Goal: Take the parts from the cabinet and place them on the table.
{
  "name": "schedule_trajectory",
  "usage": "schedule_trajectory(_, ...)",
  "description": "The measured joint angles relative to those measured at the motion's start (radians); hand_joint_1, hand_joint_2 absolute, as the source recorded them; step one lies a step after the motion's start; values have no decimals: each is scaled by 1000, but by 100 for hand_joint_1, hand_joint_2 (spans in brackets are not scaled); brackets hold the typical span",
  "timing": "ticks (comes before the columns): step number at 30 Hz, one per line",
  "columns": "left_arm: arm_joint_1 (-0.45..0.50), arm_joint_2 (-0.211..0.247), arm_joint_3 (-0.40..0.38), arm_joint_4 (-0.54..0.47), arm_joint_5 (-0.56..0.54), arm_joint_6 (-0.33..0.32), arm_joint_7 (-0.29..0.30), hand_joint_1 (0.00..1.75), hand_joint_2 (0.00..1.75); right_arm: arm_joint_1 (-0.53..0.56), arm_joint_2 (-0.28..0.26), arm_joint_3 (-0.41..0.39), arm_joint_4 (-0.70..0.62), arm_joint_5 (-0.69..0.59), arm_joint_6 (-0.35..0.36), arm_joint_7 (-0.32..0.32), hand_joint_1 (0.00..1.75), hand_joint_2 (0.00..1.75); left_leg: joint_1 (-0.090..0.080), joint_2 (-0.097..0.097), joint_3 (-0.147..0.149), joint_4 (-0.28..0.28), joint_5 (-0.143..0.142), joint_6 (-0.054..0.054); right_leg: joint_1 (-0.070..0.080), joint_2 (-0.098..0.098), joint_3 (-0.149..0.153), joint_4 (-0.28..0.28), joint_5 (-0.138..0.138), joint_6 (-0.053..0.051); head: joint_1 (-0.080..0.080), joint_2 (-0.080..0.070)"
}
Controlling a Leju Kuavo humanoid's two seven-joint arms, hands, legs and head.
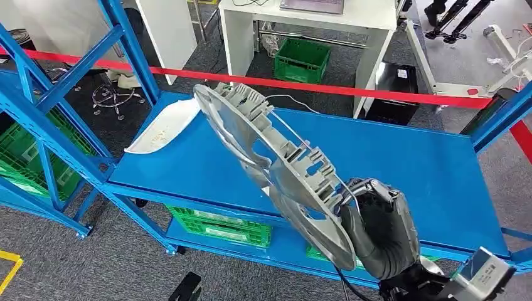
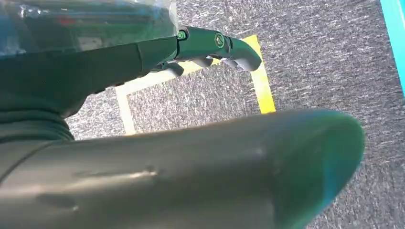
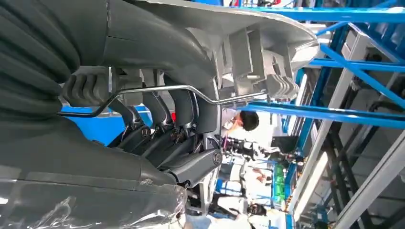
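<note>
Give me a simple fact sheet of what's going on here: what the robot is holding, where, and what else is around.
Held part: grey wheel cover, tilted on edge above the table
Holding hand: right hand, fingers wrapped round the cover's rim and wire ring
Other hand: left hand, hanging over grey carpet with a yellow floor marking, holding nothing
Table: blue table
Already on table: white part at the far left corner
Underneath: green crates
Behind: red barrier tape

One grey wheel cover (image 1: 276,169), one white part (image 1: 164,125), and several green crates (image 1: 303,59) are in view.
</note>
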Motion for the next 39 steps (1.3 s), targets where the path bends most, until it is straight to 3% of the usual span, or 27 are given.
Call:
schedule_trajectory(27,32,8,-1,0,72,-67,-22,0,175,-5,17,41,-10,55,-25,10,175,175,0,0,0,0,0,0,0,0,0,0,0,0,0,0)
schedule_trajectory(31,33,14,-1,0,72,-69,-21,0,175,-9,24,52,-10,44,-26,10,175,175,-7,-1,-2,4,-1,9,-7,-1,0,-2,3,7,-2,0)
schedule_trajectory(33,33,16,-1,0,72,-68,-21,0,175,-10,26,56,-10,42,-26,10,175,175,-9,-1,-2,-1,5,17,-9,-1,3,-8,8,15,-3,0)
schedule_trajectory(34,32,16,-1,0,72,-66,-20,0,175,-10,26,58,-12,42,-26,10,175,175,1,1,8,-19,16,22,-7,0,1,-8,3,17,-4,0)
schedule_trajectory(35,30,16,-1,0,72,-66,-21,0,175,-13,26,60,-12,42,-26,9,175,175,3,2,9,-25,21,24,-7,-2,-6,12,-15,21,1,0)
schedule_trajectory(36,30,16,-1,0,72,-66,-21,0,175,-16,26,61,-12,42,-25,8,175,175,4,2,7,-25,22,27,-8,-2,-31,66,-49,23,5,0)
schedule_trajectory(38,31,17,-1,0,72,-65,-20,0,175,-14,26,62,-12,42,-24,8,175,175,4,3,6,-25,22,28,-12,-2,-104,226,-120,27,6,0)
schedule_trajectory(39,31,18,-1,0,73,-63,-19,0,175,-14,26,64,-12,42,-24,9,175,175,4,3,6,-24,21,27,-13,-2,-134,288,-137,30,7,0)
